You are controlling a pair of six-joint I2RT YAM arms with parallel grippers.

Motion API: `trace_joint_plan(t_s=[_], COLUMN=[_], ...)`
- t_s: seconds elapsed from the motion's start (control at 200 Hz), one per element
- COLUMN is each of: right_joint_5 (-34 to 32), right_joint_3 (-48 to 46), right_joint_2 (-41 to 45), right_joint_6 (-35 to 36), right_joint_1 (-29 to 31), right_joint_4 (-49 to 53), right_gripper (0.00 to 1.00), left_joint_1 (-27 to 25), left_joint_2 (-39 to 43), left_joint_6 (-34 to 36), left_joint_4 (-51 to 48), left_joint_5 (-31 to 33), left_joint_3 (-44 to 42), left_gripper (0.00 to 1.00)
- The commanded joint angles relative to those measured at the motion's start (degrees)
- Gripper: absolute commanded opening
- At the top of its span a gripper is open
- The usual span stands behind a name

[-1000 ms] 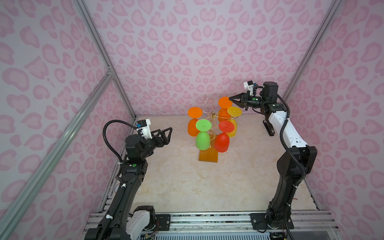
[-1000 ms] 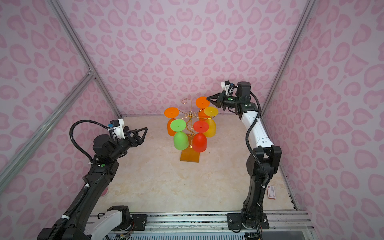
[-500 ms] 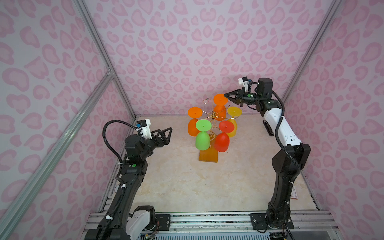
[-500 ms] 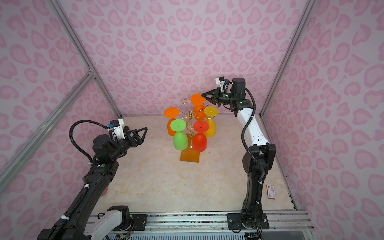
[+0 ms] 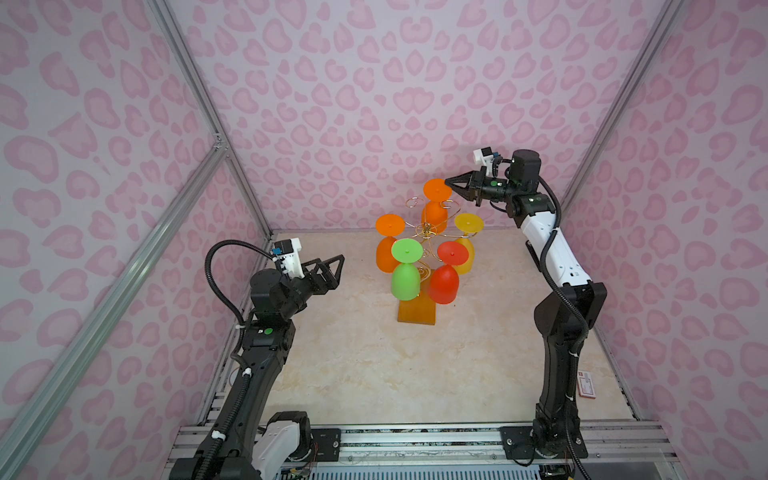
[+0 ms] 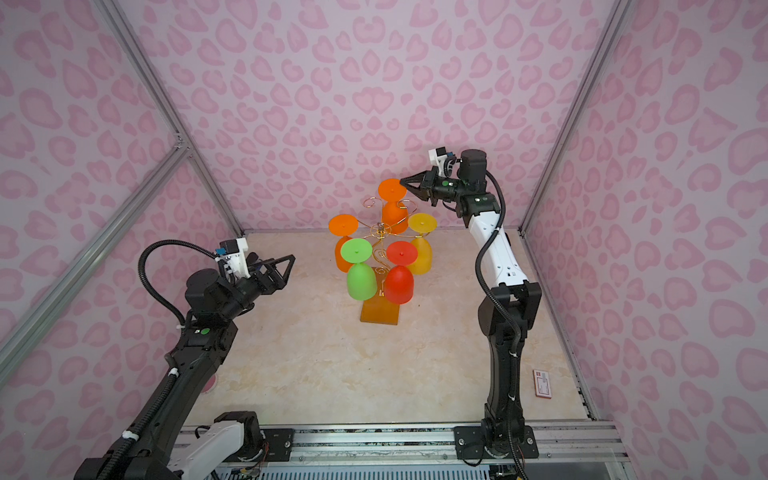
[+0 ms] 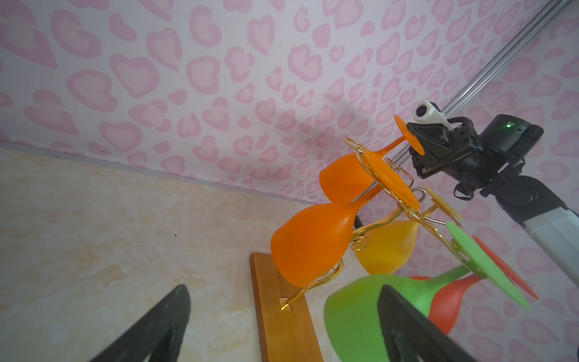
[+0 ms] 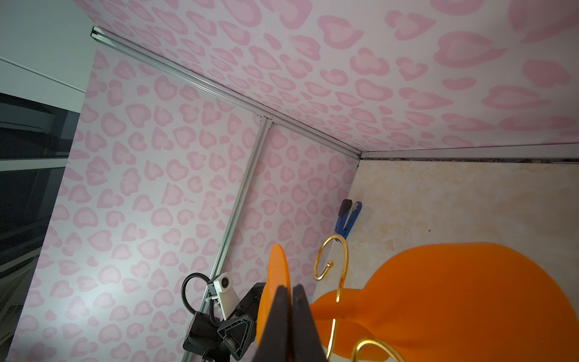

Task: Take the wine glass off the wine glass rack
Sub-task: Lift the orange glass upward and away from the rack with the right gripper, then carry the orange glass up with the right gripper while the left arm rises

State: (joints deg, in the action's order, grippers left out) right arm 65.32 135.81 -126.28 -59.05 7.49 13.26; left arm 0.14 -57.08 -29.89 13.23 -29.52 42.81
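Right wrist view shows right tool [image 8: 289, 291] pinching wine glass [image 8: 454, 297]; top views unclear.

A robot test booth: pink heart-print walls [image 5: 374, 83] on aluminium framing [image 5: 208, 108], marble-look floor [image 5: 374, 374].

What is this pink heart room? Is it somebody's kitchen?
Most likely a robot practice booth, not a kitchen. The left arm and right arm are bolted to a metal rail, heart-print walls box in one small table, and a wine glass rack stands mid-table.
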Motion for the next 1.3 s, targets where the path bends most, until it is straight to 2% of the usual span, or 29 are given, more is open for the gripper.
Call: trace_joint_plan(t_s=[0.0,0.14,0.355,0.57,0.77,1.01,1.185,1.295], right_joint_5=[-1.0,-1.6,-3.7,-5.5,-7.0,-8.5,-9.4,-9.0], right_joint_3=[0.6,0.6,-2.7,-15.0,-29.3,-39.9,-45.7,-49.7], right_joint_2=[-1.4,-2.0,0.9,9.6,20.2,32.2,40.2,43.9], right_joint_6=[-2.7,-5.0,-4.7,-4.7,-6.3,-5.0,-5.3,-10.6], right_joint_1=[-0.8,-2.3,-5.8,-10.6,-13.3,-15.5,-15.9,-15.4], right_joint_4=[-4.4,-7.9,-10.4,-16.5,-27.3,-32.6,-35.3,-42.6], right_gripper=[0.0,0.0,0.0,0.0,0.0,0.0,0.0,0.0], left_joint_1=[0.1,0.0,0.0,0.1,0.1,0.0,-0.1,-0.8], left_joint_2=[0.1,0.3,0.4,1.2,3.3,6.8,6.2,4.2], left_joint_6=[0.8,0.8,0.8,0.6,0.3,-0.8,-2.9,-5.3], left_joint_4=[0.7,0.6,0.5,0.4,1.1,1.5,2.9,5.5], left_joint_5=[-0.1,-0.1,-0.2,0.0,0.1,1.2,-1.9,-4.5], left_joint_3=[0.4,0.2,0.2,0.2,0.1,1.2,4.0,6.1], left_gripper=[0.95,0.95,0.95,0.95,0.95,0.95,0.95,0.95])
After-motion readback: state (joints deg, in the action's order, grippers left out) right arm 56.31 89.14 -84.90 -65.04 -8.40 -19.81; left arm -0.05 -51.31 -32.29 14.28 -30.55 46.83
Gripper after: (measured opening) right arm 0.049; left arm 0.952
